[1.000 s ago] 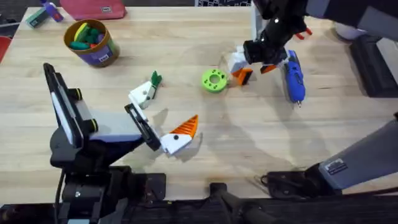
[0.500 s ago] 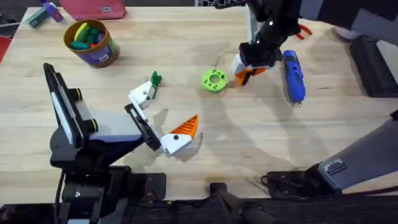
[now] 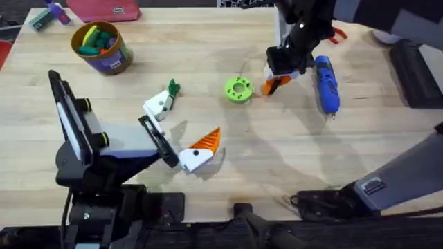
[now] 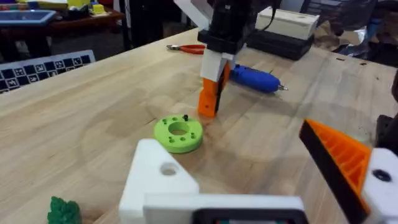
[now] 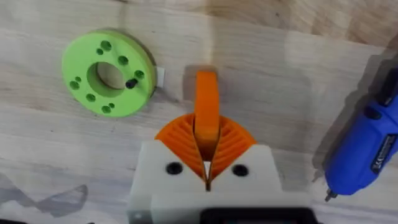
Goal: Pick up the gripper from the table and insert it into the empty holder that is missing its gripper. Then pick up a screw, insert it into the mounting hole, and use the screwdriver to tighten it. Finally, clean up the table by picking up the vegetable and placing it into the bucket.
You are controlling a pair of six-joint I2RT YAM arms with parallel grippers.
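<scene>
right wrist view, i see my right gripper [image 5: 207,163] pinched on the gripper [image 5: 206,112], green disc [image 5: 109,73] beside, screwdriver [image 5: 367,144] opposite, left gripper [image 3: 181,137] out of view, holder [image 3: 158,105] bare

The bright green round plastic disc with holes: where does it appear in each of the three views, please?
Overhead: the bright green round plastic disc with holes lies mid-table, just left of the right tool.
Left wrist: it lies at centre, in front of that tool.
Right wrist: it lies at upper left.
Shared landmark: the bright blue pen-shaped electric screwdriver lies beyond the right tool from the disc.
</scene>
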